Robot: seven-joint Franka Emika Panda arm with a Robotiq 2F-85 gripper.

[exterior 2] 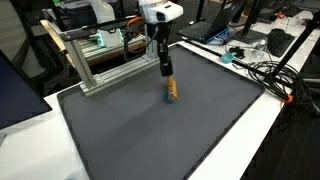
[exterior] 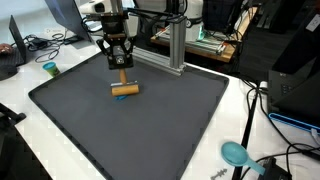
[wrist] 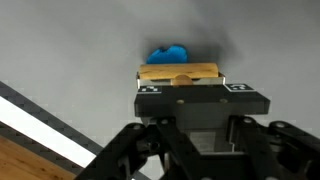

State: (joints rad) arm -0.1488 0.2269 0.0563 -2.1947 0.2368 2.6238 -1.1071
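Note:
A wooden roller [exterior: 124, 89] with blue dough under it lies across the dark grey mat [exterior: 150, 135] near its far side. It appears in both exterior views, and from the other side it shows as wood [exterior 2: 171, 88] with the blue dough at its lower tip. My gripper [exterior: 121, 68] points straight down right above it, and its fingers are shut on a short wooden part that rises from the roller. The wrist view shows the wooden roller [wrist: 178, 72] just past the gripper [wrist: 181, 82], with the blue dough [wrist: 168, 54] beyond it. The gripper body hides the fingertips there.
An aluminium frame [exterior: 175, 45] stands just behind the mat [exterior 2: 180, 140], close to the arm; it shows again as the frame [exterior 2: 100, 65]. A teal cup [exterior: 49, 69] and a teal object [exterior: 236, 153] sit on the white table off the mat. Cables [exterior 2: 265, 70] lie along one side.

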